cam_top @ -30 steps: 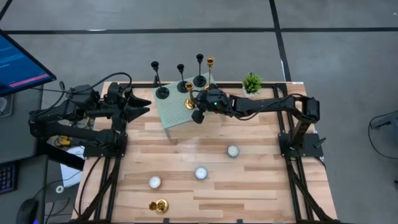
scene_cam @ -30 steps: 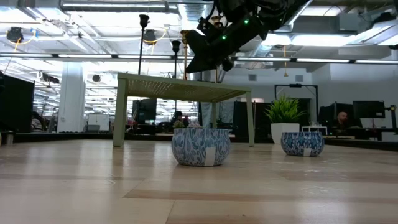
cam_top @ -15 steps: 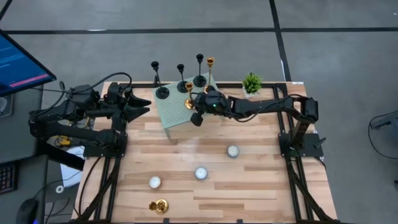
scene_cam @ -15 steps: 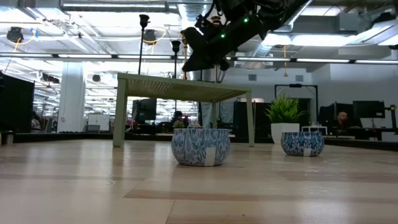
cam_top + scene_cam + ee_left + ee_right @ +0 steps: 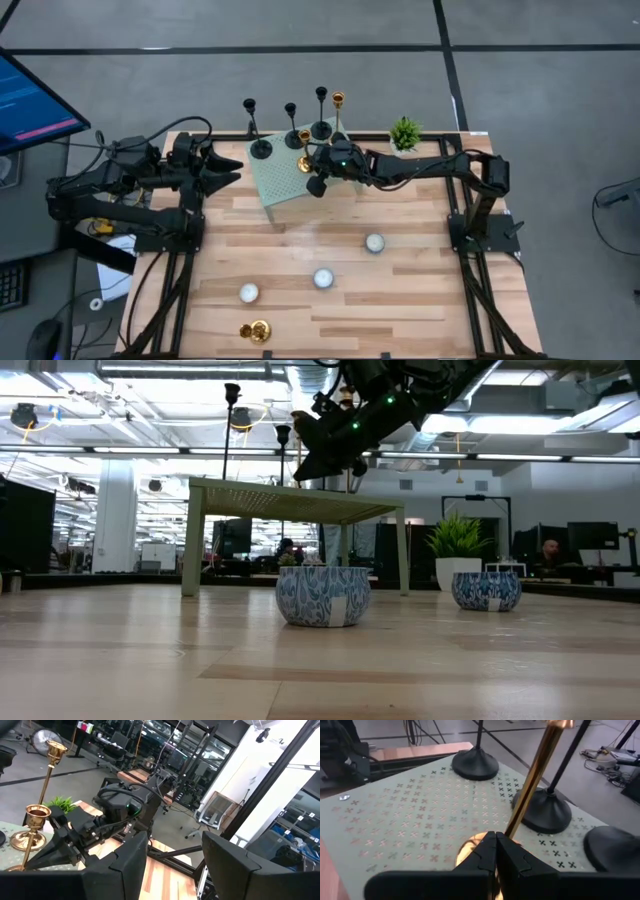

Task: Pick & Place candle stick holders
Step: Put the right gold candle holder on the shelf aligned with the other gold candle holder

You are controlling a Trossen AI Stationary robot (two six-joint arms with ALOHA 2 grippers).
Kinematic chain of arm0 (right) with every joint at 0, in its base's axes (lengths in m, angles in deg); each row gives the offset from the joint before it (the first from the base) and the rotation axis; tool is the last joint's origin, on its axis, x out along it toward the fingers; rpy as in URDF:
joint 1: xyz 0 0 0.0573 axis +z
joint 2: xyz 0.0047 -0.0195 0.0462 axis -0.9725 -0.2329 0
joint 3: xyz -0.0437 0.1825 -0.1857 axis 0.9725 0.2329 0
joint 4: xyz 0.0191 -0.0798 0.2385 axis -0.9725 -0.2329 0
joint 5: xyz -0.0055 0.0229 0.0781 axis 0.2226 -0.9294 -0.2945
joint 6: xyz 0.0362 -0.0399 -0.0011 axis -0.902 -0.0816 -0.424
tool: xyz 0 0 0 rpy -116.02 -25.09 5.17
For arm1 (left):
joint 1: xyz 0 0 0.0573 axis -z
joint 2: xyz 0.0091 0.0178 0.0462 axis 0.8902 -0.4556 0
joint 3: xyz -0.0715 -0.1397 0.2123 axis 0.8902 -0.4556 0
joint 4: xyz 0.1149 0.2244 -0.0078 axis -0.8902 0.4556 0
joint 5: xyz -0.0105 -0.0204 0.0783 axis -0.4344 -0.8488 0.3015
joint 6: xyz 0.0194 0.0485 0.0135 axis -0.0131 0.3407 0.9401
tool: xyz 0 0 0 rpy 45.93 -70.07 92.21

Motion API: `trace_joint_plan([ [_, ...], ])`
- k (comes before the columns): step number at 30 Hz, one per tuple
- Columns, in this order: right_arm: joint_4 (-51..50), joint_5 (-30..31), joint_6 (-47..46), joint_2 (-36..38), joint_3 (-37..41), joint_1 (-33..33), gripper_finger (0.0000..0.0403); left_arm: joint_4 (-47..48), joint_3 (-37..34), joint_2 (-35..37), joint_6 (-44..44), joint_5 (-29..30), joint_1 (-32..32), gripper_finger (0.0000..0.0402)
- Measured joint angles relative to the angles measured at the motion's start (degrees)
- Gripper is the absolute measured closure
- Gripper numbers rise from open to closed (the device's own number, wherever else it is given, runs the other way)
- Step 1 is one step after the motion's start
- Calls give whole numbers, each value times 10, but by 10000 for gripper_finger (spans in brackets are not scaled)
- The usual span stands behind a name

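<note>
Three black slim-stemmed candle stick holders (image 5: 260, 148) (image 5: 291, 125) (image 5: 321, 128) and two tall gold ones (image 5: 304, 150) (image 5: 338, 100) stand on their disc bases on a pale green perforated stand (image 5: 280, 190) at the table's far side. A short gold holder (image 5: 257, 330) sits near the front edge. My right gripper (image 5: 496, 837) is shut, its tips low over the stand, right in front of the nearer gold holder's stem (image 5: 530, 780). My left gripper (image 5: 172, 865) waits open and level at the far left, touching nothing. My right gripper's shut fingertips (image 5: 502, 845) come slanting down from the table's right, at the foot of the gold holder's stem (image 5: 512, 827). The fingers hide the spot, so I cannot tell whether they touch it. The holder stands upright with its base (image 5: 467, 847) on the stand.
Three white tealight candles (image 5: 374, 242) (image 5: 323, 278) (image 5: 248, 293) lie on the wooden table (image 5: 420, 300). A small green plant (image 5: 405, 132) stands at the far right. Two black holder bases (image 5: 474, 764) (image 5: 545, 812) crowd close to the gold stem.
</note>
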Motion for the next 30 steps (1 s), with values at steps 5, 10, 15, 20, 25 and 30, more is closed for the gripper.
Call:
trace_joint_plan([
  [5,0,-14,2,0,0,-9,403,0,0,0,13,0,-1,211],
  [10,0,-17,4,0,0,-14,403,0,0,0,16,0,-1,211],
  [15,3,-29,12,0,0,-18,403,0,0,0,15,0,-1,211],
  [20,17,-30,17,0,0,-25,403,0,0,0,15,0,-1,211],
  [25,27,-45,23,0,0,-27,403,0,0,0,15,0,-1,211],
  [30,35,-58,27,4,-10,-12,403,0,0,0,15,0,-1,211],
])
